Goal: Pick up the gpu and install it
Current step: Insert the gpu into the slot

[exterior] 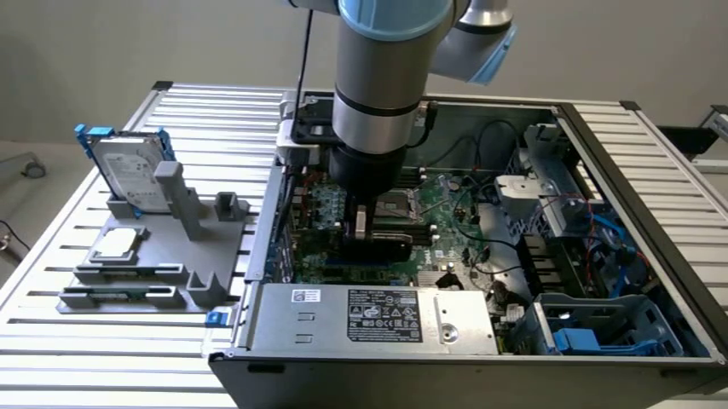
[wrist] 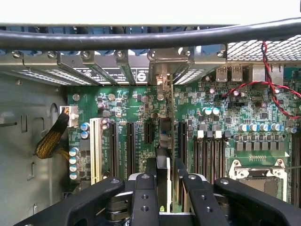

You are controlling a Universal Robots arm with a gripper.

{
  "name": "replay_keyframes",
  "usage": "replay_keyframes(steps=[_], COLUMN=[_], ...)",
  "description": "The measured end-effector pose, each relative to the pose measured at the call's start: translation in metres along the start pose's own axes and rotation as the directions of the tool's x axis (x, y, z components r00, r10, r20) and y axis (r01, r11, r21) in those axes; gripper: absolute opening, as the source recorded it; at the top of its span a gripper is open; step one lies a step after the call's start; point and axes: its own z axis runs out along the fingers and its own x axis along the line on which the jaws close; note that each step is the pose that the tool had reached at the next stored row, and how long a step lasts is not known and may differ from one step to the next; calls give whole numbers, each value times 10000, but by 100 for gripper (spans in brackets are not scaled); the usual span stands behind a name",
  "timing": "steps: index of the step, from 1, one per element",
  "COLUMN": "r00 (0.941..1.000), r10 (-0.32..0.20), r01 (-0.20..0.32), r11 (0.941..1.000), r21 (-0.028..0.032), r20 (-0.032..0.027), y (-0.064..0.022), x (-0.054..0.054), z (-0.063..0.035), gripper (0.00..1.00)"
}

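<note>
Black-shrouded, the gpu (wrist: 162, 157) sat clamped edge-on in the gripper (wrist: 164, 175) over the motherboard (wrist: 123, 101) — seating it well probably needed it upright, aligned, pressed straight down.

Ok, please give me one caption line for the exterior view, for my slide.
Gripper holds the gpu on edge over the motherboard inside the open computer case.

We find the pincer (exterior: 370, 232) deep in the open case (exterior: 636, 226), clamped on the gpu (wrist: 162, 174), which stands on edge between black slots (wrist: 130, 146) with little room either side. The power supply box (exterior: 376, 313) crowds it on the near side, and the drive cage (exterior: 563, 192) blocks the exterior view's right. From above the case is open; the slatted surface (exterior: 102, 349) around it offers room.
</note>
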Motion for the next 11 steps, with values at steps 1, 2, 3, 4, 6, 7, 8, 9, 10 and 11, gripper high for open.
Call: replay_keyframes(steps=[1,2,3,4,6,7,8,9,10,11], r00=[10000,10000,10000,10000,10000,10000,10000,10000,10000,10000], r10=[0,0,0,1,1,1,1,0,0,0], r01=[0,0,0,-1,-1,-1,-1,0,0,0], r11=[10000,10000,10000,10000,10000,10000,10000,10000,10000,10000], r21=[0,0,0,-3,-1,-1,-1,-5,-15,-36], r20=[1,0,0,-1,-2,-1,-2,-3,-3,-3], y=[0,0,0,1,0,0,0,0,0,0], x=[0,0,0,0,0,0,0,0,0,0], z=[1,0,0,0,0,1,1,1,0,-9], gripper=[26,26,26,28,34,40,40,40,46,46])
